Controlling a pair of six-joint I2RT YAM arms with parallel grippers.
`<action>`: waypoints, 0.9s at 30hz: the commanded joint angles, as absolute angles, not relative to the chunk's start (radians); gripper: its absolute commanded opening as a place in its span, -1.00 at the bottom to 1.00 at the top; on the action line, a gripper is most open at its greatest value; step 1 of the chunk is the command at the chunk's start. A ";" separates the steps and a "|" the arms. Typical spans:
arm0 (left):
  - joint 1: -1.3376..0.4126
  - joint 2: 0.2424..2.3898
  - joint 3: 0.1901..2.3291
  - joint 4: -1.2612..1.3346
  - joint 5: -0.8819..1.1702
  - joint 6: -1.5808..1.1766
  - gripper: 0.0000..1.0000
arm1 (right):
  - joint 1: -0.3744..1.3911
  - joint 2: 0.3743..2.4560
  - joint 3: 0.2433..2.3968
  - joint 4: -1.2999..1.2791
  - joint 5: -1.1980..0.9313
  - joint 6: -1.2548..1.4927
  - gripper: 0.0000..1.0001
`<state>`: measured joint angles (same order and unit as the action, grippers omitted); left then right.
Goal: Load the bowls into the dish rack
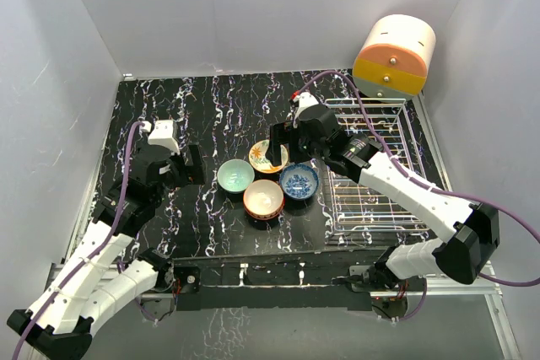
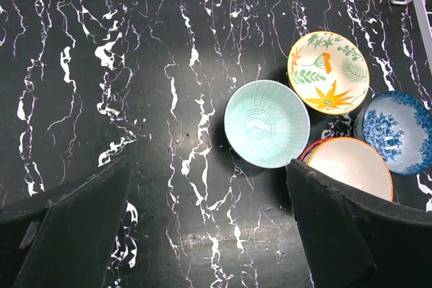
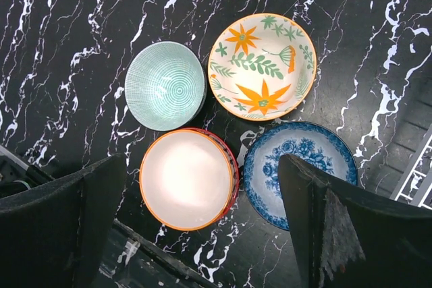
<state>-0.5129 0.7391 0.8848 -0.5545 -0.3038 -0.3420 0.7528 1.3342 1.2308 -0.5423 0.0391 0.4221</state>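
The right gripper (image 3: 201, 166) hangs with its jaws spread wide and nothing between them. In its wrist view the two dark fingers (image 3: 74, 220) frame the red-orange bowl (image 3: 187, 179), which sits straight below the gap. The blue-and-white bowl (image 3: 266, 166) is partly tucked under the right-hand finger. Beyond these are the cream flowered bowl (image 3: 262, 65) and the mint green bowl (image 3: 165, 85). All four stand upright, mouths up, in a tight cluster with rims touching or nearly so. Being round, they offer no preferred axis, so a grip would probably have to pinch a rim.

The left gripper (image 2: 208, 164) is likewise open and empty. It hovers over bare marbled table (image 1: 211, 107) to the left of the cluster, with the mint green bowl nearest to it.

The dish rack (image 1: 371, 170) stands just right of the bowls, its long side running from near to far. It lies on the right arm's side, with that arm's forearm crossing above it. No bowl is in it yet, so the loading looks unstarted. The right arm is the nearer to both bowls and rack, and from there a bowl would travel rightward. A cream-and-orange drawer box (image 1: 394, 56) sits past the rack's far end.
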 commanded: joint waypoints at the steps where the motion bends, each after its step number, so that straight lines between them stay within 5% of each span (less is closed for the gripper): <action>1: -0.517 0.736 0.903 -0.575 -0.328 -0.341 0.94 | 0.756 1.313 1.282 -0.485 0.066 0.394 0.97; 12: -0.517 0.704 0.904 -0.586 -0.336 -0.343 0.94 | 0.757 1.323 1.280 -0.432 0.080 0.317 0.97; 25: -0.516 0.625 0.896 -0.600 -0.345 -0.361 0.94 | 0.758 1.736 1.525 -0.419 0.168 0.436 0.88; 27: -0.516 0.614 0.898 -0.607 -0.349 -0.361 0.94 | 0.757 1.804 1.555 -0.411 0.201 0.477 0.74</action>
<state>-0.5129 0.6418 0.8848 -0.5838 -0.3305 -0.3595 0.7528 1.7439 1.4578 -0.4679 0.1207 0.3996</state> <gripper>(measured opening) 0.970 0.926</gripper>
